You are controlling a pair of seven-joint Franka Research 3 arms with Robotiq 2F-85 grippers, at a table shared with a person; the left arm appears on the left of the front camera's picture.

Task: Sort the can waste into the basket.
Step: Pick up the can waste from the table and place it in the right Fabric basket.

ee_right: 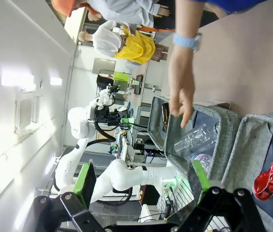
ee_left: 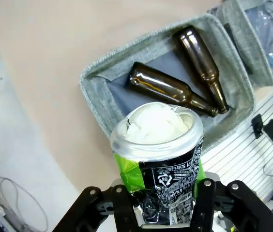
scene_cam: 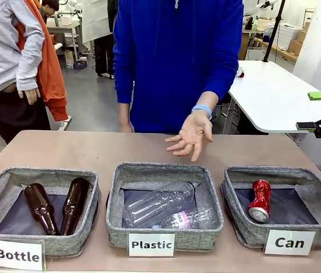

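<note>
The lower body of the dark can [ee_left: 163, 166] is swallowed by the left pincer [ee_left: 168, 212], whose finger ends are hidden behind it, and its small print is too fine to read. In the "Can" basket [scene_cam: 320, 227], the red can [scene_cam: 260, 200] shows no legible label. The right pincer [scene_cam: 320, 111] is cut off by the front view's right edge.

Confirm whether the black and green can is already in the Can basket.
No. The left tool holds the black and green can to the left of the Bottle basket.
</note>
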